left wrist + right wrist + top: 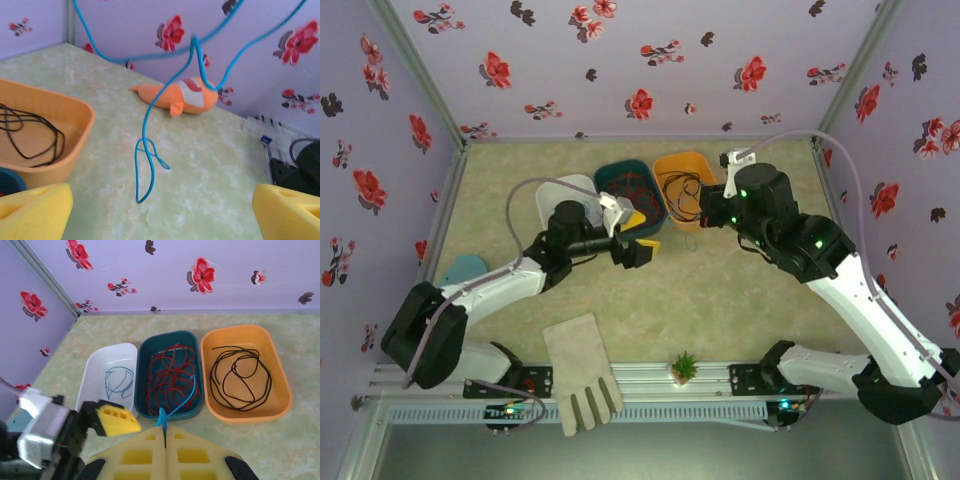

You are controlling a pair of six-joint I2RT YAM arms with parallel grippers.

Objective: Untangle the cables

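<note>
**Three cables, three trays, one blue strand in the air**

The red cable (170,377) is lying in tangled, overlapping loops in the teal tray (150,412). The black cable (240,375) is resting in loose coils in the orange tray (245,415) beside it. Part of the blue cable (119,382) is sitting as small loops in the white tray (97,375). Another blue stretch is rising from the pinched pads of the right gripper (163,430) and curving over the teal tray's near rim. From the left wrist, blue wire is hanging in mid-air, a narrow loop dangling near the tabletop (210,165).
</note>
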